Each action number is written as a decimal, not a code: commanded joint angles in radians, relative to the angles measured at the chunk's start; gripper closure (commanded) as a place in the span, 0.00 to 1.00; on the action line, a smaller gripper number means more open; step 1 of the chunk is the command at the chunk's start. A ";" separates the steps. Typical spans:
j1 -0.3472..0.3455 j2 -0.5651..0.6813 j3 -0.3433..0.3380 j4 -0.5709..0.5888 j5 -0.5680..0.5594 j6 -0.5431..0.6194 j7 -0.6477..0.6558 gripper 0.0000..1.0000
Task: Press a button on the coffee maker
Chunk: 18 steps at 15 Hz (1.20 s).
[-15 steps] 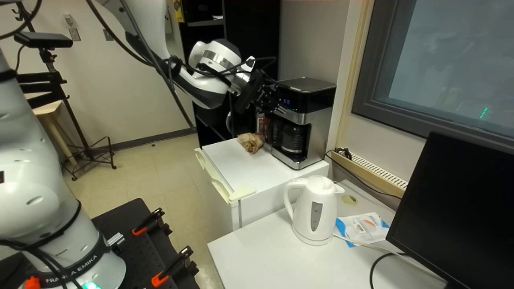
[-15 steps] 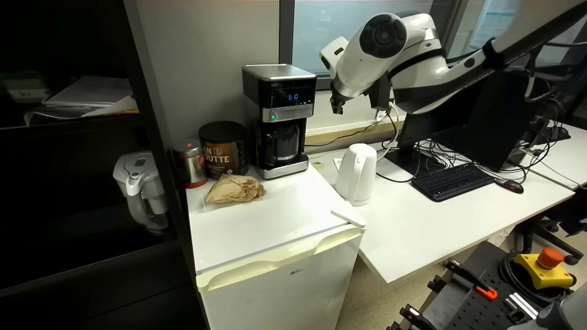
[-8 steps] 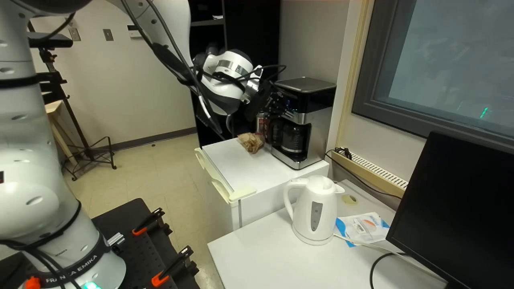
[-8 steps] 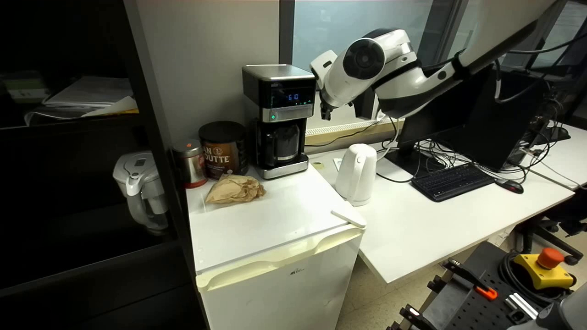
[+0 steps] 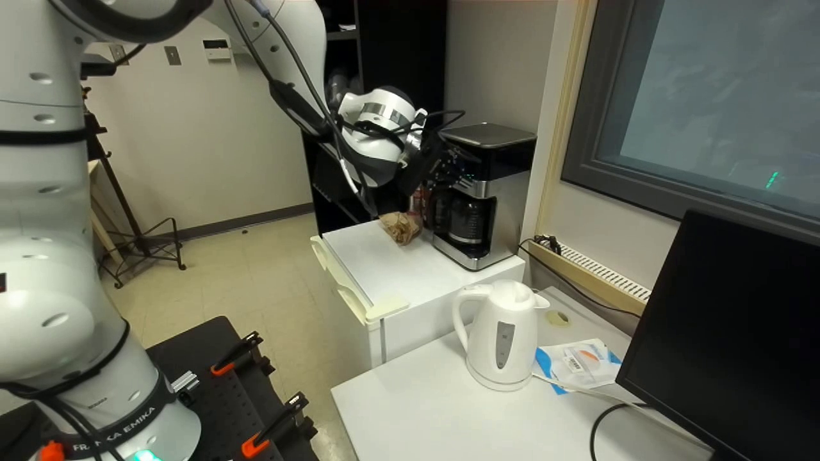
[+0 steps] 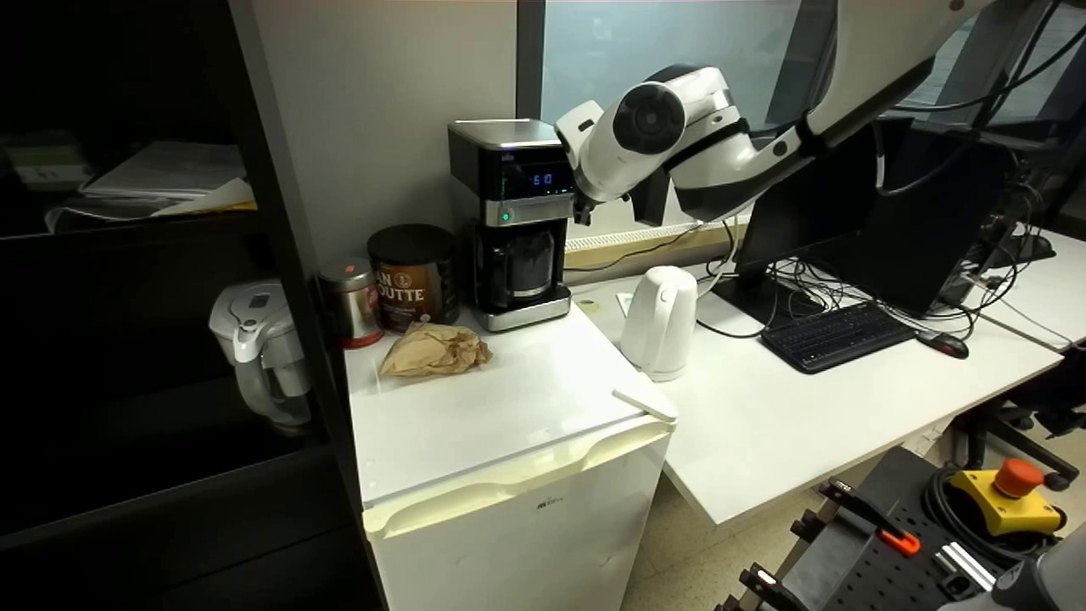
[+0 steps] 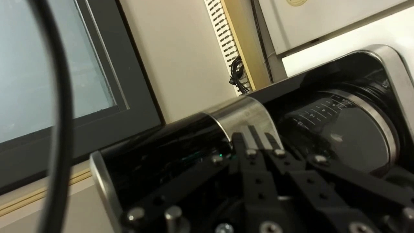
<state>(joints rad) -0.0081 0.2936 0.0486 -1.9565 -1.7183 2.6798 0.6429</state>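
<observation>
In wrist view, the gripper (image 7: 256, 137) (partly) hides the coffee maker (image 7: 239, 111).

1. Coffee maker (image 6: 517, 212) stands on refrigerator (image 6: 509, 416), carafe (image 6: 533, 261) in its lower recess.
2. In an exterior view, tub (image 6: 413, 276) stands left of coffee maker, canister (image 6: 352, 303) farther left, paper bag (image 6: 435, 350) before tub.
3. In an exterior view, kettle (image 6: 660, 322) stands on the surface (image 6: 747, 424) right of refrigerator; keyboard (image 6: 838, 336) lies farther right.
4. Gripper (image 7: 257, 138) is before the coffee maker's front.
</observation>
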 commanded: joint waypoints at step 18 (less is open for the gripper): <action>0.022 -0.147 0.025 -0.175 -0.173 0.065 0.058 0.99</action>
<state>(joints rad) 0.0021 0.2349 0.0684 -2.0406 -1.8256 2.7623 0.6549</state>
